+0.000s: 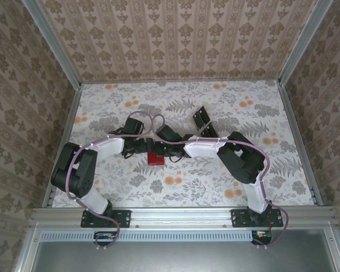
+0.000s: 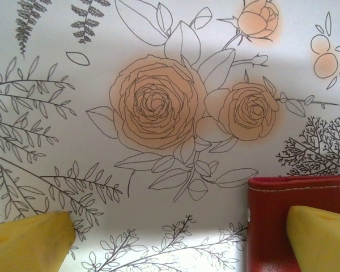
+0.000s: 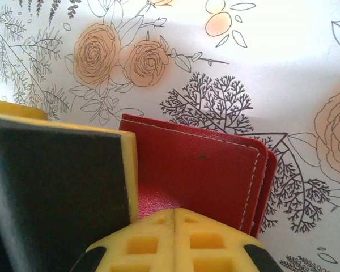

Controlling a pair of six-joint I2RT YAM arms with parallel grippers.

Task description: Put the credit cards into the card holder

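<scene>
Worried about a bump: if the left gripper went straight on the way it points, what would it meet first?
Probably the red card holder: the left gripper is open, and its finger on the view's right sits over the holder's corner. The other finger faces bare floral table cover. Depth is unclear.

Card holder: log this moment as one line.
card holder: red, on table | left tool: open, one finger over it | right tool: shut, at its edge

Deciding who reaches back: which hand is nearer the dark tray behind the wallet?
Right. The right hand is shut at the card holder, just front-left of the dark tray; the left hand, open, sits farther left.
</scene>
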